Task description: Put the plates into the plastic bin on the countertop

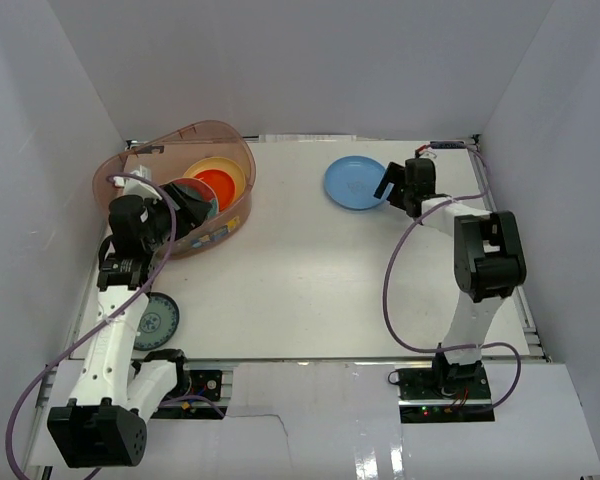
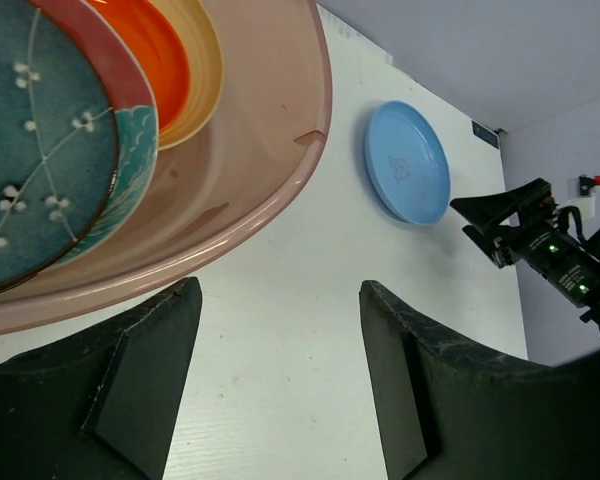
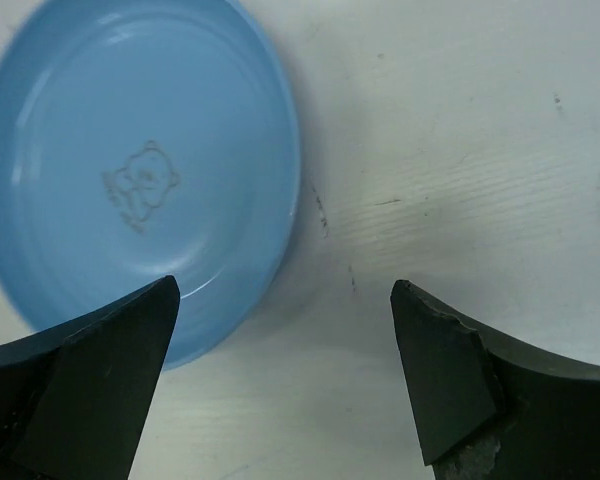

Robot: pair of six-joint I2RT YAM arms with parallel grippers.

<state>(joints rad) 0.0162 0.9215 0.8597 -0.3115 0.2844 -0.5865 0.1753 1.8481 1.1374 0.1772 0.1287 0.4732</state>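
The pinkish-brown plastic bin stands at the far left of the white countertop. It holds an orange-red plate on a tan-yellow plate. In the left wrist view, a dark teal plate lies on a red-and-teal floral one inside the bin. My left gripper is open and empty at the bin's near wall. A blue plate lies at the back, just right of centre. My right gripper is open, low at its right edge, one finger over the rim.
A grey-teal patterned plate lies on the countertop near the left front, partly under my left arm. White walls enclose the table on three sides. The right arm's purple cable loops over the countertop.
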